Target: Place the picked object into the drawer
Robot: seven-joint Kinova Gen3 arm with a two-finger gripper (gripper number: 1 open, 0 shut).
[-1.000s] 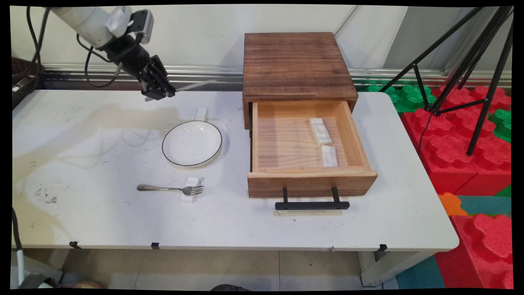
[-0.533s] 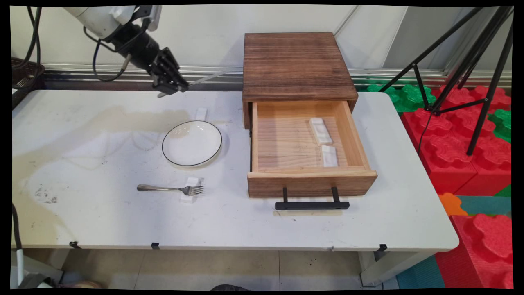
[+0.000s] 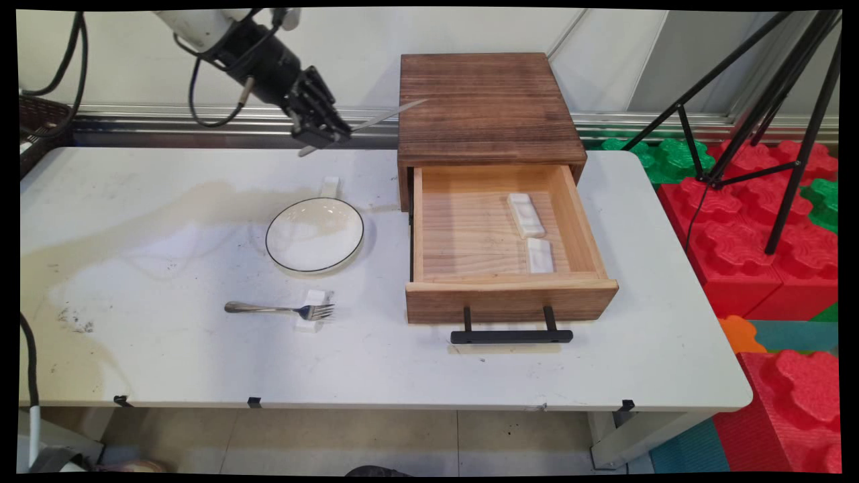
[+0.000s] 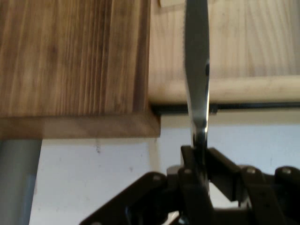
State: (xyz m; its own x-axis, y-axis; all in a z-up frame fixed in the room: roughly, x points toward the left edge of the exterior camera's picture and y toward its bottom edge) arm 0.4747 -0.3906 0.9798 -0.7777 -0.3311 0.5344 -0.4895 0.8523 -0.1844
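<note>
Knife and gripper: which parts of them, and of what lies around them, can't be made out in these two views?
- Knife handle: hidden inside the gripper in both views, but for its end in the main view; in the hand view the blade tip is cut off by the top edge.
- Drawer: only a strip shows in the hand view, so its white pieces appear there only as a sliver.
- White block: partly hidden behind the plate in the main view.

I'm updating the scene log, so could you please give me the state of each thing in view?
Black two-finger pincer: shut on the silver table knife, raised.
Light wooden drawer: pulled open, two white rests inside.
Black-rimmed white plate: empty.
Silver fork: lying, tines on a white rest.
</note>
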